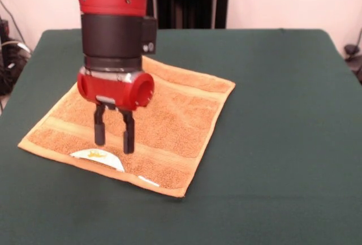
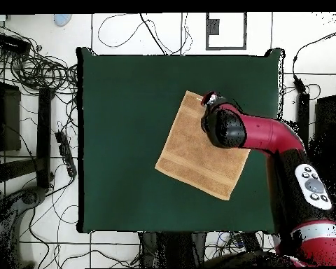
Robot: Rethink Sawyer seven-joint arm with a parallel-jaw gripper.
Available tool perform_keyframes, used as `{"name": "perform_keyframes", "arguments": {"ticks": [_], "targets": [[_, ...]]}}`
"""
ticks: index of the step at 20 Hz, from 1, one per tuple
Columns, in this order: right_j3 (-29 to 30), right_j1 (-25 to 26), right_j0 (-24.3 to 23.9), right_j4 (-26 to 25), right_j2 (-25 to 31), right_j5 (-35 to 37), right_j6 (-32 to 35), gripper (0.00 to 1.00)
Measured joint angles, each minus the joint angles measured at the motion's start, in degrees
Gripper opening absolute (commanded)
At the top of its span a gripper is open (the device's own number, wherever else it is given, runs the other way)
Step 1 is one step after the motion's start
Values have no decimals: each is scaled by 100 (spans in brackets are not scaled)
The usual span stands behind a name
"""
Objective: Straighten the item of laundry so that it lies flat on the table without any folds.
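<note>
The item of laundry (image 1: 169, 115) is a small orange-tan terry towel, spread nearly flat on the dark green table (image 1: 283, 115). A woven band runs near its front edge, and a white label (image 1: 97, 158) with yellow print curls up at that edge. My gripper (image 1: 114, 140) hangs open well above the towel's front part, right behind the label, with nothing between its fingers. From overhead the towel (image 2: 192, 150) lies right of the table's middle (image 2: 122, 140), and the arm's red and black head (image 2: 223, 126) covers the corner where the gripper is.
In the overhead view, cables (image 2: 38, 70) and dark equipment lie on the floor to the left of the table. The arm (image 2: 283, 147) reaches in from the lower right across the table's right edge.
</note>
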Motion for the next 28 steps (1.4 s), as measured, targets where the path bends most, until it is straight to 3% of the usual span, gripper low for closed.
{"name": "perform_keyframes", "arguments": {"ticks": [5,15,22,28], "targets": [[475,-446,-390,1,198,0,0,100],[1627,-1441,-1741,0,436,0,0,100],[2033,-1637,-2179,1,516,-1,0,100],[2327,-1746,-2248,1,524,-1,0,100]]}}
